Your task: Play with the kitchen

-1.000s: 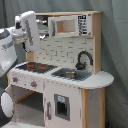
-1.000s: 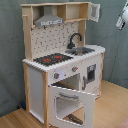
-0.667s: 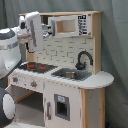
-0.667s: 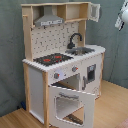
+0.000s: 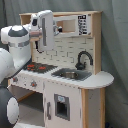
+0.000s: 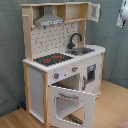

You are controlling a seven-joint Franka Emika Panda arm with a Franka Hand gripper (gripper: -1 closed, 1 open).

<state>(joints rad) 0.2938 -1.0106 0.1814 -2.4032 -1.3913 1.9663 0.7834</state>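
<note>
The jaws are clenched; in the first exterior view the arm's (image 5: 22, 42) white links and a pale boxy end piece show, raised at the first exterior view's left in front of the upper part of the kitchen (image 5: 75, 75), and the second exterior view catches just a white part of the arm at its top right corner, well apart from the toy. Nothing is seen held. Below the raised arm lies the black stovetop (image 5: 39, 67) with red rings, and to its right the steel sink (image 5: 70, 74) is set into the white counter (image 5: 102, 79), with the black curved faucet (image 5: 83, 57) rising behind it against the tile-patterned back wall. The counter ends in a rounded lip at the first exterior view's right. In the second exterior view the kitchen stands on a wooden floor (image 6: 112, 107) before a grey-green curtain (image 6: 10, 50); the grey hood (image 6: 49, 20) hangs above the stovetop, the upper cabinet door (image 6: 93, 12) stands swung open at the top right, two knobs (image 6: 56, 75) sit on the front panel, and the windowed oven door (image 6: 70, 105) stands upright, swung open sideways toward the near side.
</note>
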